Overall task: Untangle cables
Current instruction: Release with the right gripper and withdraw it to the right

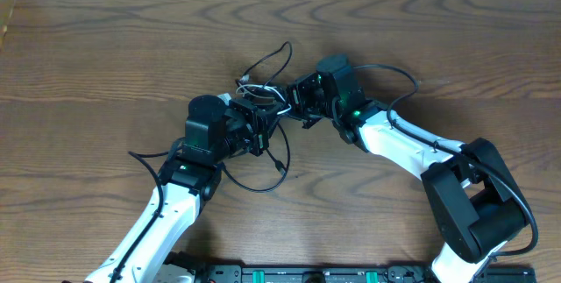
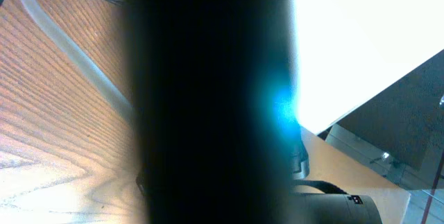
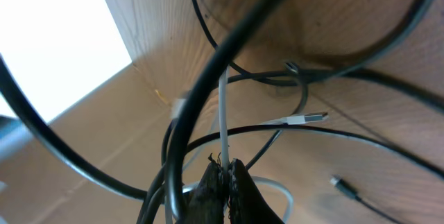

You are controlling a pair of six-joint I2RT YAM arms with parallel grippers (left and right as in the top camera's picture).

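The cables lie in a tangle (image 1: 263, 86) at the table's middle, between my two grippers. My right gripper (image 3: 227, 165) is shut on the white cable (image 3: 223, 106), which runs up from its tips. Thin black cables (image 3: 333, 137) cross behind it, and a blurred black one (image 3: 208, 78) passes close in front. A white plug (image 3: 309, 118) and a black plug (image 3: 343, 184) rest on the wood. My left gripper (image 1: 261, 123) sits just left of the tangle, facing the right gripper (image 1: 294, 99). A dark blur (image 2: 208, 99) hides its jaws in the left wrist view, beside a stretch of white cable (image 2: 76, 50).
A black cable loop (image 1: 272, 165) trails toward the front beside the left arm (image 1: 188, 169). The right arm (image 1: 412, 147) reaches in from the front right. Its own thicker black cable (image 1: 394, 77) arcs behind it. The wooden table (image 1: 105, 55) ends at a pale back edge.
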